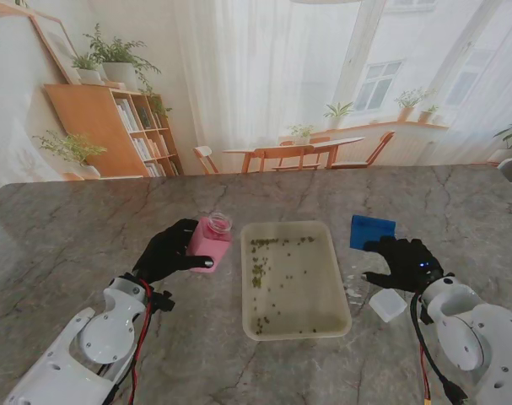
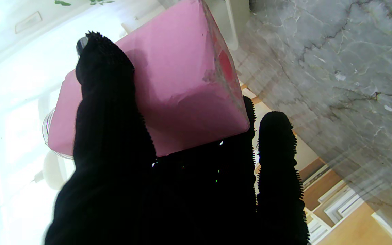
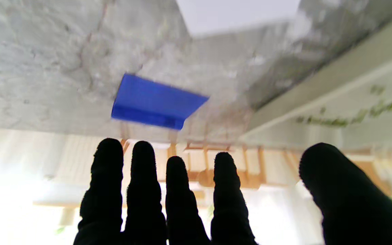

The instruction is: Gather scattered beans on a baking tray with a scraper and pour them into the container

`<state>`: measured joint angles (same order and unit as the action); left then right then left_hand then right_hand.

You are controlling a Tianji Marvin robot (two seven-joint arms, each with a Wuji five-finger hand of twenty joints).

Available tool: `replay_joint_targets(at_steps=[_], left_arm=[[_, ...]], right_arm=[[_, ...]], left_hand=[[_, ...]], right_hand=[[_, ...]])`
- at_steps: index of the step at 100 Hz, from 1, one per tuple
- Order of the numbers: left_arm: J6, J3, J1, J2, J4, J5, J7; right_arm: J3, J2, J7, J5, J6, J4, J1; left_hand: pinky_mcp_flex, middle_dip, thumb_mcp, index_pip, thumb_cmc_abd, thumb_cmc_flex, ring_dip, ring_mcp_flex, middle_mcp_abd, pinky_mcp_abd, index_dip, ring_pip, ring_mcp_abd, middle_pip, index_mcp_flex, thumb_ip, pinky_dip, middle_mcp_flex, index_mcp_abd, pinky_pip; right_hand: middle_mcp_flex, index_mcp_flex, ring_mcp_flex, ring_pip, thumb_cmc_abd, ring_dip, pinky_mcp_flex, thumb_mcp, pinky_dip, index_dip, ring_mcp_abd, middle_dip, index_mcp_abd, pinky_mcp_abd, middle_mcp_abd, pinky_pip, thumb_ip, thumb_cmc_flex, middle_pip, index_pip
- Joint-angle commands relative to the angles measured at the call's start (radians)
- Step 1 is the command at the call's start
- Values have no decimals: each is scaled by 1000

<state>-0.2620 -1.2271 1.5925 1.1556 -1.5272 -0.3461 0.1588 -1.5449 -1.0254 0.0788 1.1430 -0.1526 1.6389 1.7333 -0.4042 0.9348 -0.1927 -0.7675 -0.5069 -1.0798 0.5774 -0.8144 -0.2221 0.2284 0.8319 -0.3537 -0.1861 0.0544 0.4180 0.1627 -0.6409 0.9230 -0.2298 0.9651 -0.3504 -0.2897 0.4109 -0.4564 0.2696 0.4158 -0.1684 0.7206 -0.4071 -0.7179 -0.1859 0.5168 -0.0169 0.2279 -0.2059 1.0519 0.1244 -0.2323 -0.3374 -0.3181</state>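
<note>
I count one baking tray (image 1: 338, 316) on the table (image 1: 70, 245), one pink container (image 1: 209, 245), one blue scraper (image 1: 373, 231) and one small white square piece (image 1: 387, 305). The green beans (image 1: 257, 274) are too many and too small to number.

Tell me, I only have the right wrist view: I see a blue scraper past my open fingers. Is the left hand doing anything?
Observer: Yes, the left hand is closed around the pink container, left of the tray.
Operator: Is the container's mouth open?
Observer: The stand view shows a clear open neck at its top.
Operator: Where are the beans?
Observer: The beans lie mostly along the tray's far edge and left side.
Operator: Anything else near my right hand?
Observer: A small white square lies nearer to me than the right hand, on the table.
</note>
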Motion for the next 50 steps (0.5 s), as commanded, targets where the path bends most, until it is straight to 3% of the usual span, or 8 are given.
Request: replay_joint_targets(at_steps=[1, 28, 50], left_arm=[[1, 9, -16, 9, 24, 13, 0], [-48, 51, -105, 8, 168, 52, -46], [-98, 89, -165, 12, 289, 76, -61]], right_arm=[[-6, -13, -4, -7, 26, 42, -16], [61, -56, -170, -133, 190, 104, -18], [139, -78, -295, -180, 237, 85, -16]], left_hand=[[20, 39, 209, -294, 201, -181, 4, -10, 187, -5, 89, -8, 59, 124, 77, -115, -13, 96, 163, -12], [30, 15, 195, -296, 220, -180, -11, 2, 199, -10, 85, 11, 73, 123, 59, -112, 4, 70, 173, -36], [31, 0, 184, -304, 239, -177, -20, 10, 206, -16, 77, 18, 83, 130, 40, -109, 15, 49, 178, -37]], right_hand=[[14, 30, -27, 15, -32, -12, 25, -28, 12, -22, -27, -8, -17, 28, -19, -16, -30, -8, 31, 19], [-18, 8, -24, 22, -42, -12, 33, -58, 7, -29, -25, -6, -16, 30, -16, -24, -35, -29, 42, 23], [-63, -25, -6, 22, -39, -9, 28, -68, 3, -33, -23, -1, -2, 33, -7, -27, -38, -39, 41, 15]])
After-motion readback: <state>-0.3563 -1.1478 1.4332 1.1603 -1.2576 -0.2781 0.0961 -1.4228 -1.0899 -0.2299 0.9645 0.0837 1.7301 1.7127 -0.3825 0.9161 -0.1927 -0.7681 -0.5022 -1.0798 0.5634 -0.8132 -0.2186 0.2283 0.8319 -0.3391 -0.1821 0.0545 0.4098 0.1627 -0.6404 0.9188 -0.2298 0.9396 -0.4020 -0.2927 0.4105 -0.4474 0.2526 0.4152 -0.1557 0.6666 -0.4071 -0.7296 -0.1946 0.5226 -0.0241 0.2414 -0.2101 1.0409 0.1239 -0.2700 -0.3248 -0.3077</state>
